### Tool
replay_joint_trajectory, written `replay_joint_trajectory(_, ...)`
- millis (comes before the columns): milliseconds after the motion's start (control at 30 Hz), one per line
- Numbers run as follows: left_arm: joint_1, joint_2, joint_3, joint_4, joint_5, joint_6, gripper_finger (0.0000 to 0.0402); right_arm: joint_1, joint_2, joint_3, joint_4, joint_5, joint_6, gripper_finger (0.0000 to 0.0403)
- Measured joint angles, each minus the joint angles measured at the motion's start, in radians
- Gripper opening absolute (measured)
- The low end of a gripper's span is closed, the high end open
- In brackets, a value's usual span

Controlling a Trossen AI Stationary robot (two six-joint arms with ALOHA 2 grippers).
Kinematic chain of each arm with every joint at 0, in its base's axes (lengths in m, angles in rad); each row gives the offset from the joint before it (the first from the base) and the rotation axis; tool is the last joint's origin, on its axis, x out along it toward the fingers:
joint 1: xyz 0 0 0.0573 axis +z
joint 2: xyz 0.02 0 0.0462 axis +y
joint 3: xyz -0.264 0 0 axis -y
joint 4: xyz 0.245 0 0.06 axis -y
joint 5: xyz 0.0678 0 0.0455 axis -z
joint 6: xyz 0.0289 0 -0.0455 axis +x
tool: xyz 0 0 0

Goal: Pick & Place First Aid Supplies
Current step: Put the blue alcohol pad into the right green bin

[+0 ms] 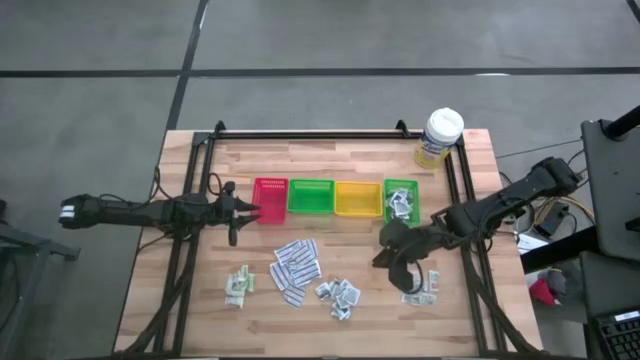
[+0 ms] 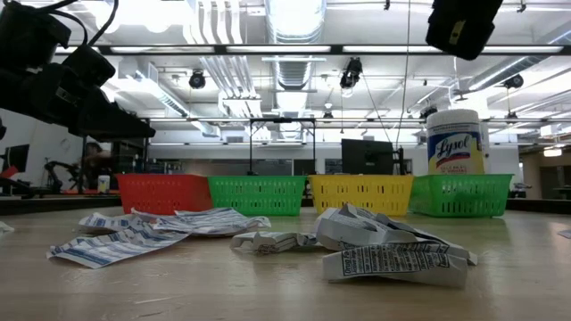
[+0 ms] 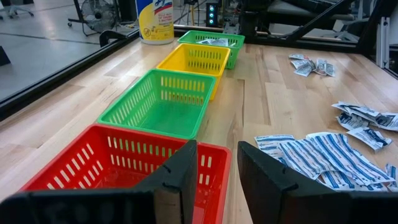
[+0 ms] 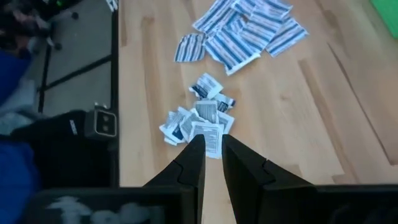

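Observation:
The first aid supplies lie loose on the wooden table: long white-and-blue strips [image 1: 295, 265] [image 4: 242, 28], small grey-white squares [image 1: 340, 295] [image 4: 199, 121], and pale green-white sachets at the near left [image 1: 237, 285] and near right [image 1: 420, 290]. A few packets lie in the right green tray [image 1: 402, 200]. My right gripper [image 1: 388, 255] [image 4: 211, 149] hangs above the table, slanting down toward the squares, narrowly open with a white packet showing in the gap. My left gripper [image 1: 235, 210] [image 3: 214, 168] hovers open at the red tray's [image 3: 124, 162] left edge, holding nothing.
Red [image 1: 270, 198], green [image 1: 310, 197], yellow [image 1: 357, 198] and a second green tray stand in a row across the table's middle. A white-lidded yellow-labelled tub [image 1: 440, 135] stands at the far right corner. A black frame [image 1: 300, 133] borders the table.

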Motion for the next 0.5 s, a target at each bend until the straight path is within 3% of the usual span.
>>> replay_joint_trajectory(367,0.000,0.000,0.000,0.000,0.000,0.000,0.0113,0.003,0.199,-0.002,0.018,-0.176,-0.042,0.0052)
replay_joint_trajectory(500,0.000,0.000,0.000,0.000,0.000,0.000,0.0113,0.003,0.250,-0.001,0.058,-0.193,-0.043,0.0052)
